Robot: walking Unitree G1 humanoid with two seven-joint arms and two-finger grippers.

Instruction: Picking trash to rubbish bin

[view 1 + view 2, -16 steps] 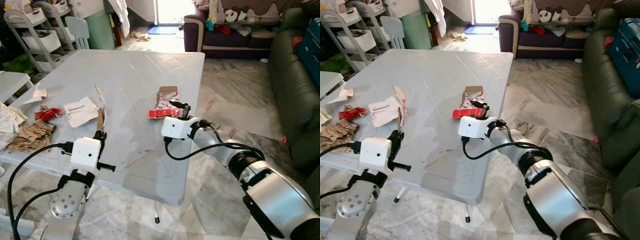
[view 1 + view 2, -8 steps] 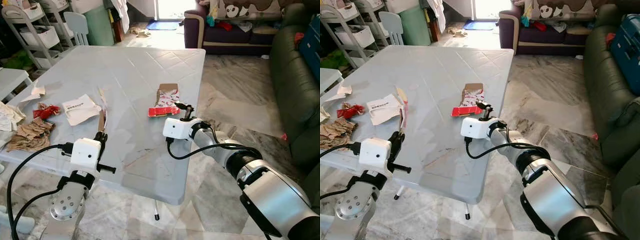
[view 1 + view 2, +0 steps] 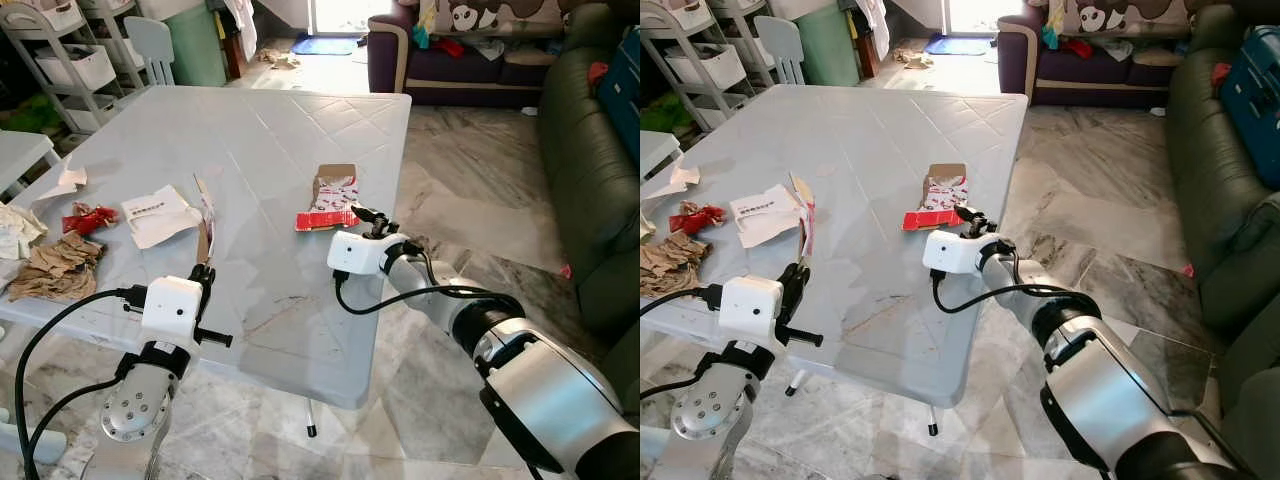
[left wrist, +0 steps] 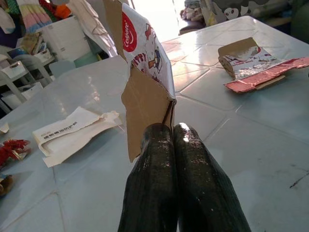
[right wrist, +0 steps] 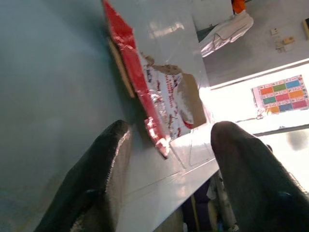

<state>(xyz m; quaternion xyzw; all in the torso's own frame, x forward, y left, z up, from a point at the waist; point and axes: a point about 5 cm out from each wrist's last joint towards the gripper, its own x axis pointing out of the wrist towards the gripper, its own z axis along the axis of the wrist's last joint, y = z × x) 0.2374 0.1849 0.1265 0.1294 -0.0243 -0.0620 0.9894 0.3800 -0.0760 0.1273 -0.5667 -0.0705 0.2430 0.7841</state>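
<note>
**Torn carton just ahead of my right tool, cardboard strip pinched in my left**

My right tool [image 3: 374, 222] sits low over the grey table [image 3: 270, 130] near its right edge, with its two black fingers [image 5: 99, 179] spread apart and nothing gripped between them. The flattened red and white carton [image 3: 330, 199] lies on the table just beyond those fingertips, a little toward my left, not touching them as far as I can tell. In the right wrist view the carton's [image 5: 159, 104] red edge points toward the gap between the fingers and reaches into it.

My left tool [image 3: 202, 271] is at the near edge of the table, clenched on a torn cardboard strip [image 4: 145, 77] that stands up from the fingertips, brown on one face and printed red and white on the other. Its fingers [image 4: 154, 179] are pressed together on the strip's lower end.

More trash lies toward the left side of the table, well apart from both tools: a white paper wrapper [image 3: 158, 214] near the held strip, a crumpled red wrapper [image 3: 88, 217] beside it, crumpled brown paper [image 3: 58, 270] at the near left edge, and a scrap of white paper [image 3: 66, 181] farther back
</note>
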